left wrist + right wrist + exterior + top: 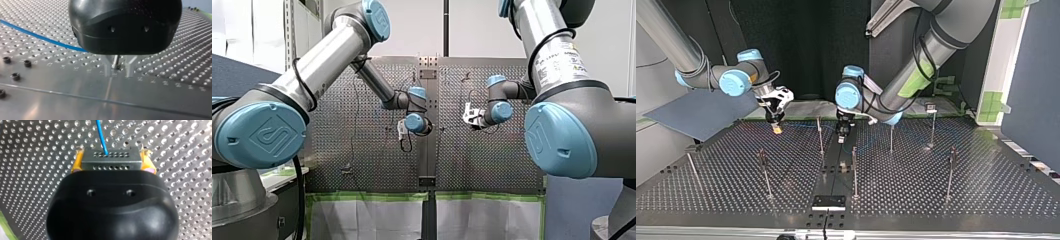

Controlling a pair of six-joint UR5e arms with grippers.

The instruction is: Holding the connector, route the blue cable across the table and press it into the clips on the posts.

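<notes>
Early stage: connector in hand, no clip filled that we can see.
Our right tool (112,155) clamps the grey connector (110,161) betw. its yellow pads (76,163), the blue cable (101,135) leading straight out of the connector. Well apart from the connector, our left tool (118,73) hovers low over the table (162,95), tips narrowly parted w/ a small metal stud (115,62) betw. them, gripping nothing. The cable there lies flat, so we judge all posts (854,170) are left to do.

Front: looks from behind and above my left arm (327,55) and my right arm (557,60), out over the perforated table (362,165). Top: low across the table, facing back at both. Wrists: close behind left gripper (118,73) and right gripper (112,152), over the same holed surface.
</notes>
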